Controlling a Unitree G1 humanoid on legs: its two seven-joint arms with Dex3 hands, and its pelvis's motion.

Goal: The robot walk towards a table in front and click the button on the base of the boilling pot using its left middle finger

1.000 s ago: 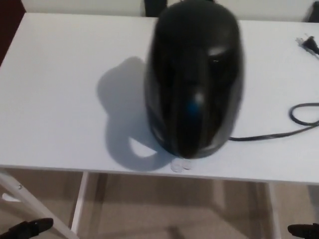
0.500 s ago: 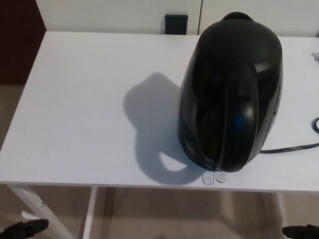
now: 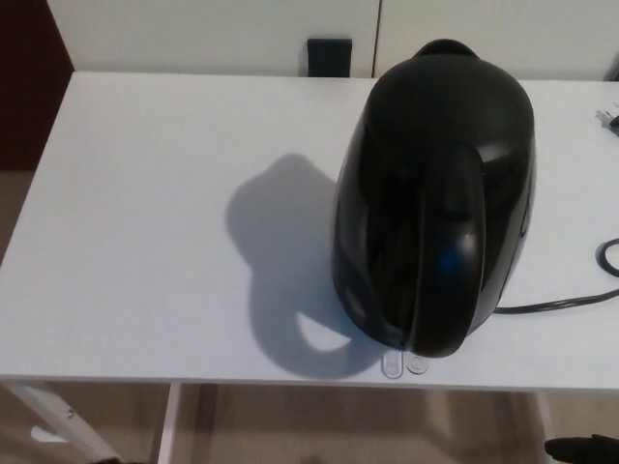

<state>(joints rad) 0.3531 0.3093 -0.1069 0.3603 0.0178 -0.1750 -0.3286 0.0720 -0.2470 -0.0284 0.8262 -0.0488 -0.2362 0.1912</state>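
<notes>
Head view: boiling pot upright on table, handle facing robot; right hand state unclear.

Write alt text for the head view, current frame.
A glossy black electric kettle with a curved handle stands on a white rectangular table, near its front edge, with two small clear buttons at its base. A black power cord trails right. Only a dark sliver of the robot's right hand shows, bottom right.
</notes>
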